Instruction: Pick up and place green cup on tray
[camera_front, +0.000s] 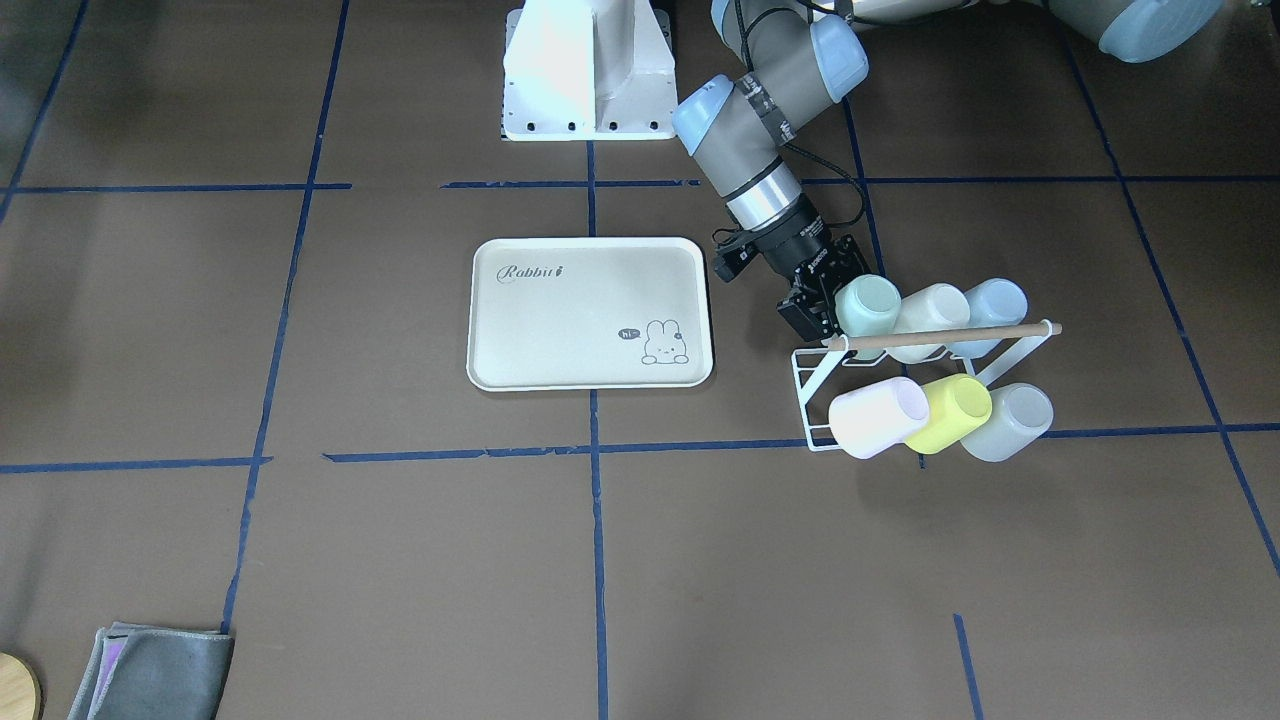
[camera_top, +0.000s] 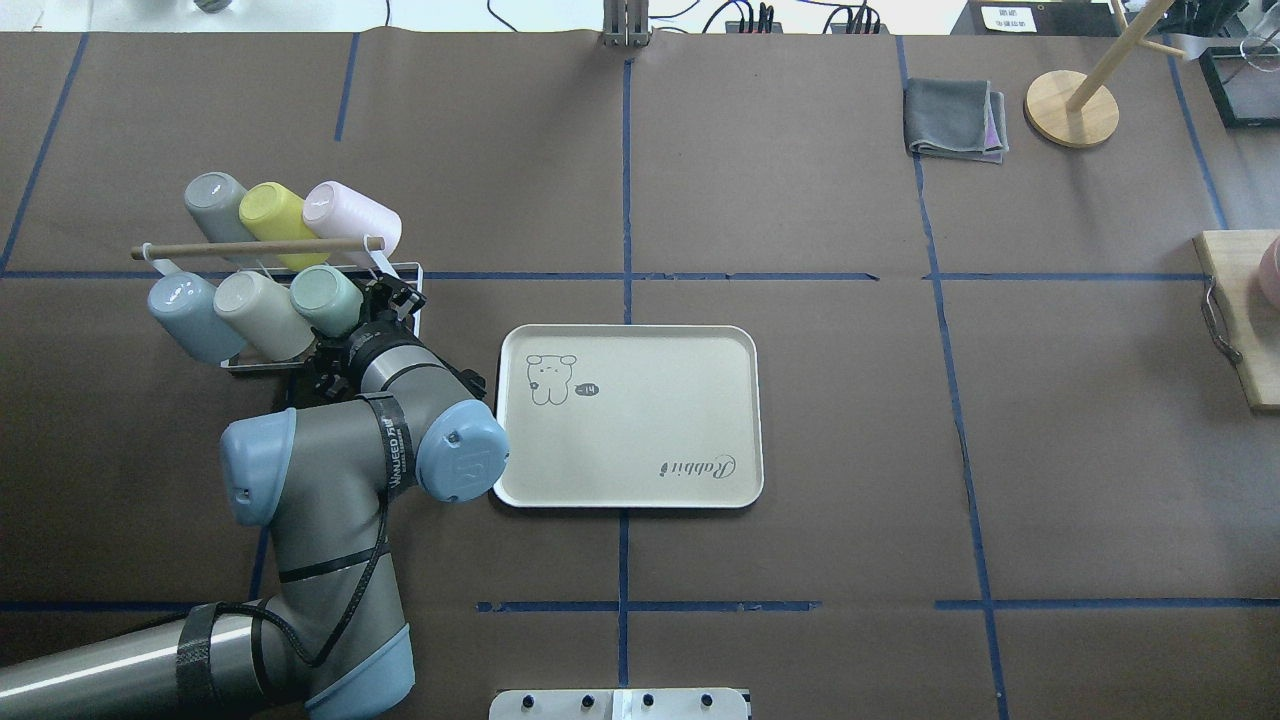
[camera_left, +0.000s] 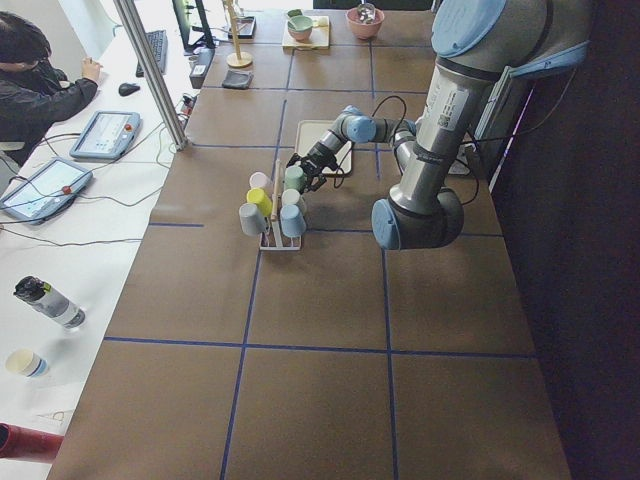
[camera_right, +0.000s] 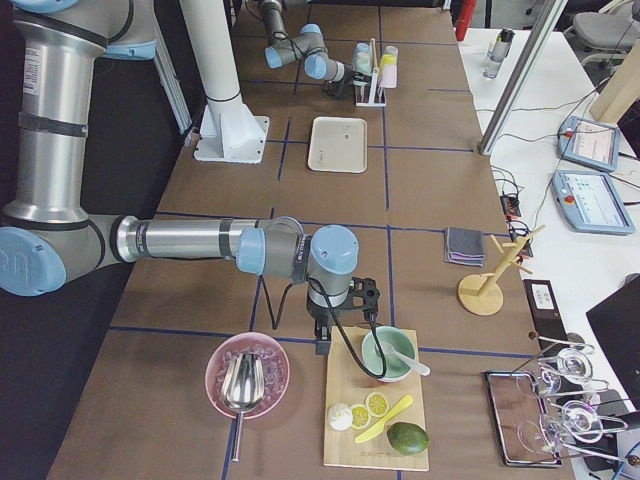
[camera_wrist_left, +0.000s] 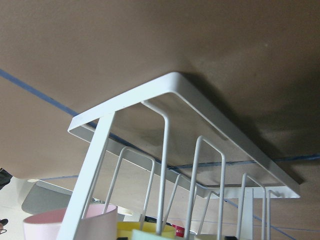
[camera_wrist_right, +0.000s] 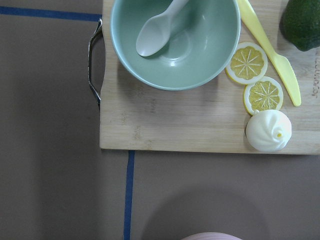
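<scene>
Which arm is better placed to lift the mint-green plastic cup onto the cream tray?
Left. The left claw sits right at the mint-green plastic cup on the white wire rack, beside the cream rectangular tray. The right arm hangs over the wooden cutting board at the table's far end.

Left gripper (camera_front: 820, 312): fingertips hidden behind green cup (camera_front: 868, 305) (grip state indeterminable). Right gripper (camera_right: 323, 345): open. Avocado (camera_wrist_right: 302, 22): cropped by edge.

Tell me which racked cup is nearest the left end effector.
The green cup, end one of the row nearer the robot; the left end effector is right beside it.
</scene>
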